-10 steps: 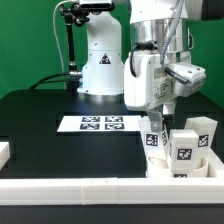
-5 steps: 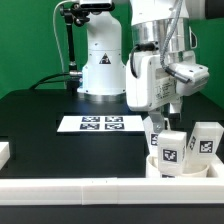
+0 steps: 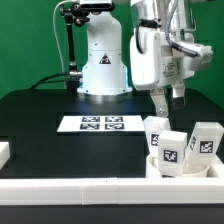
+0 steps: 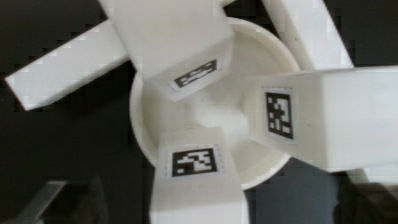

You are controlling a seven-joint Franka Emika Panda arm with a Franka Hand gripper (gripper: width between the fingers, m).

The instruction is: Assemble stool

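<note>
Legs (image 3: 178, 142) number three in the exterior view – chunky white blocks, each with a black-and-white tag, standing upright and close together on one round seat (image 3: 156, 166) at the near right of the black table (image 3: 40, 120). The wrist view shows the same count: three legs (image 4: 178, 60) rising from the disc seat (image 4: 267, 60), tags visible on their faces. One marker board (image 3: 100, 124) lies flat near the middle of the table, well apart from the stool. One white rail (image 3: 90, 187) runs along the near edge, and a short white piece (image 3: 4, 152) sits at the exterior view's left edge. One arm carries one gripper (image 3: 164, 104).

The gripper hangs above the stool, its fingers spread apart and holding nothing; their tips hang just above the leftmost leg, clear of it. The stool parts lie below it and a little nearer the camera, by the near rail.

Compared with a second ago, the gripper has risen – earlier its fingers were down around the leftmost leg, now they are above it and opened. The legs have shifted slightly since the first frame, the front one to the left and the right one to the right, and match the frame half a second ago.
</note>
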